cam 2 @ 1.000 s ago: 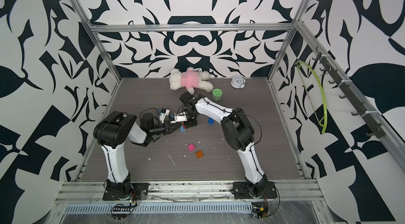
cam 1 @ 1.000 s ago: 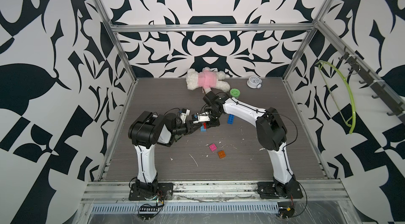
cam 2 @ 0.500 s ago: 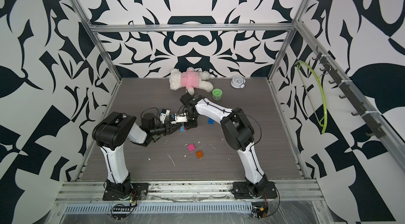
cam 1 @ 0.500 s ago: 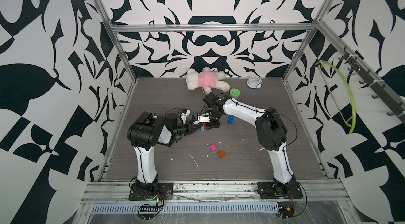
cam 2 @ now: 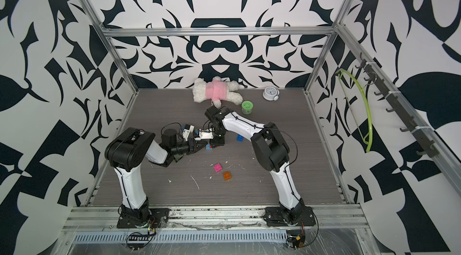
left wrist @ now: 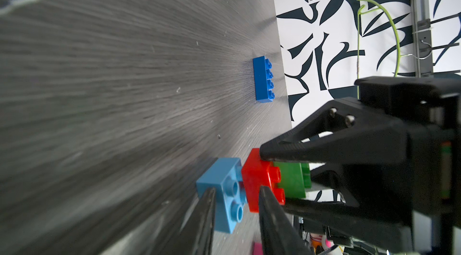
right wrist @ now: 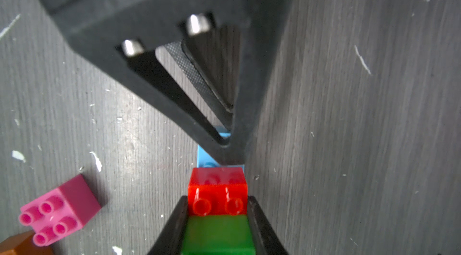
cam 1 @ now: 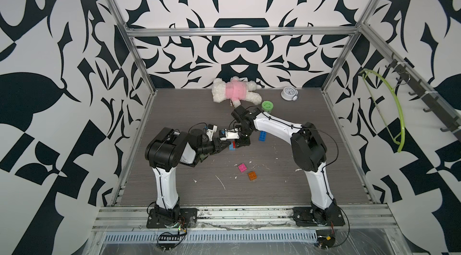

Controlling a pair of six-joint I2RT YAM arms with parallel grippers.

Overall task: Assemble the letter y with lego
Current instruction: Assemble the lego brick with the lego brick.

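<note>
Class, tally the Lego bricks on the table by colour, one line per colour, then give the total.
Red brick: 1
Green brick: 1
Light blue brick: 1
Dark blue brick: 1
Pink brick: 1
Orange brick: 1
Total: 6

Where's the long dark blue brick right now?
In both top views the dark blue brick lies alone on the table, robot's right of centre, tucked beside the right arm, between the green tub and the pink brick.
</note>
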